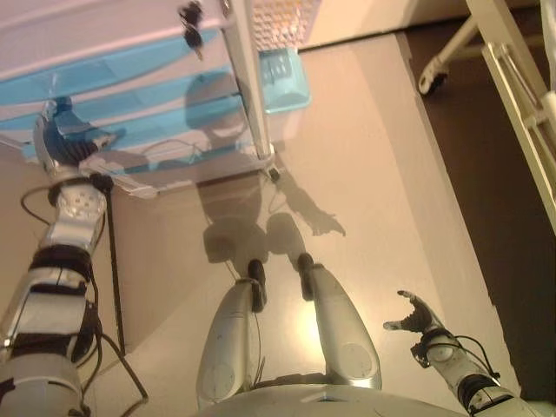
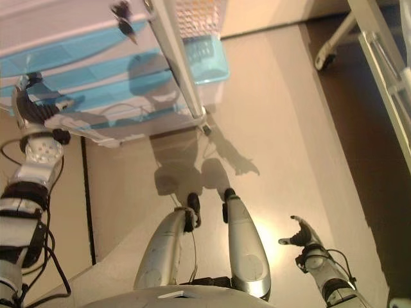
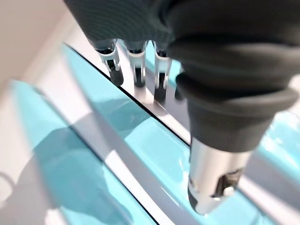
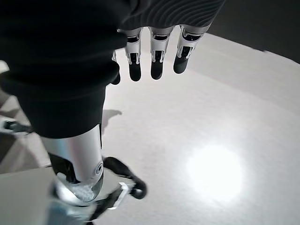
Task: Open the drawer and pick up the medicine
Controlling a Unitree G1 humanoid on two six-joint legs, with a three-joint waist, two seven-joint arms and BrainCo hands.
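Observation:
A white drawer cabinet (image 1: 248,87) with translucent blue drawers (image 1: 130,109) stands at the far left. My left hand (image 1: 62,143) is against the drawer fronts. In the left wrist view its fingers (image 3: 138,70) are straight, with their tips on the white rim between two blue drawers (image 3: 154,150), and the thumb is held apart. No medicine shows in any view. My right hand (image 1: 417,317) hangs open and empty over the floor at the lower right, and its fingers (image 4: 157,61) are straight.
A bunch of keys (image 1: 191,26) hangs at the cabinet's top. A blue bin (image 1: 287,78) and an orange mesh basket (image 1: 282,17) stand just right of the cabinet. A white wheeled frame (image 1: 512,78) stands on the dark floor at the far right.

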